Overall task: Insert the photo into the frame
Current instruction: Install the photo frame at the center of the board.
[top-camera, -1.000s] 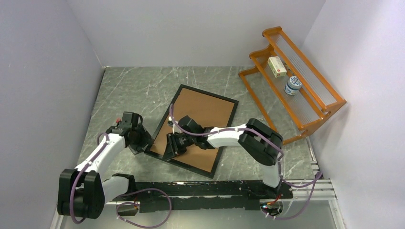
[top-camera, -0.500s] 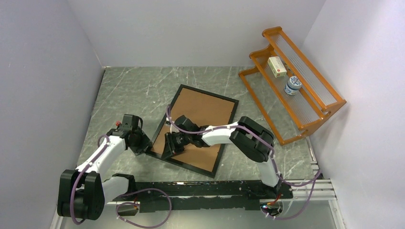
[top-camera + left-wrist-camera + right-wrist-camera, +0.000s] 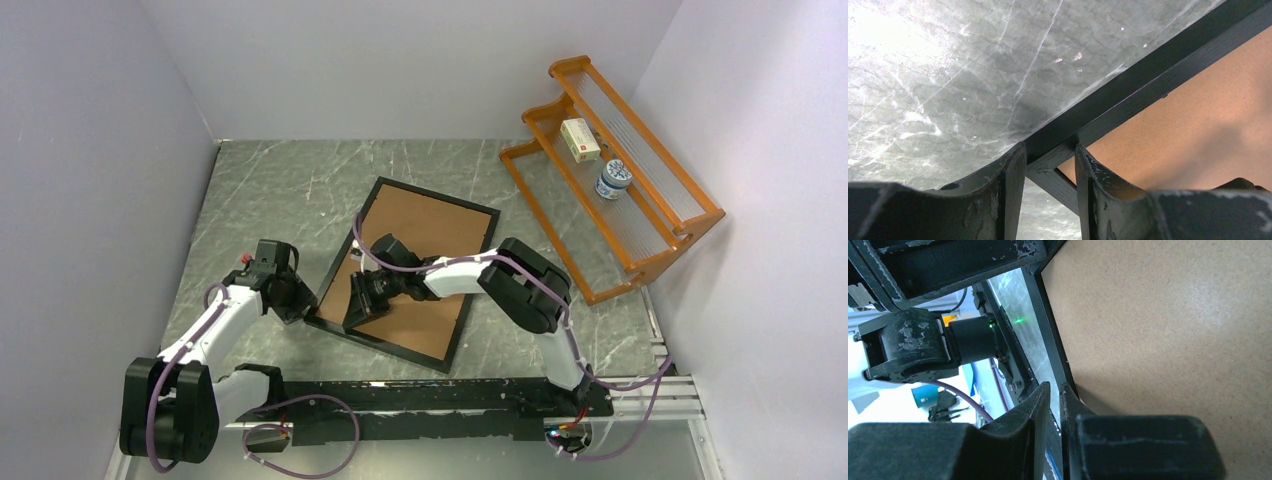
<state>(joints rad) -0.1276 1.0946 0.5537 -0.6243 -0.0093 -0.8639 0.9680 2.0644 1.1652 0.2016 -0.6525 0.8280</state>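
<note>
The frame (image 3: 440,197) lies face down in the middle of the table, with its brown back board (image 3: 430,235) up. The photo is hidden. My left gripper (image 3: 300,306) is at the frame's near-left corner. In the left wrist view the gripper (image 3: 1050,150) has one finger on each side of the black corner bar (image 3: 1148,75) and is shut on it. My right gripper (image 3: 354,316) is at the frame's near edge. In the right wrist view the gripper (image 3: 1052,387) has its fingers almost together beside the black edge (image 3: 1048,325), with nothing seen between them.
An orange wooden rack (image 3: 620,200) stands at the back right with a white box (image 3: 580,139) and a blue-and-white jar (image 3: 613,180) on it. A black rail (image 3: 440,395) runs along the near edge. Walls close in the left, back and right sides.
My right gripper has come down a little at the frame's near edge, its elbow folding in. My left gripper has shifted slightly nearer at the corner.
</note>
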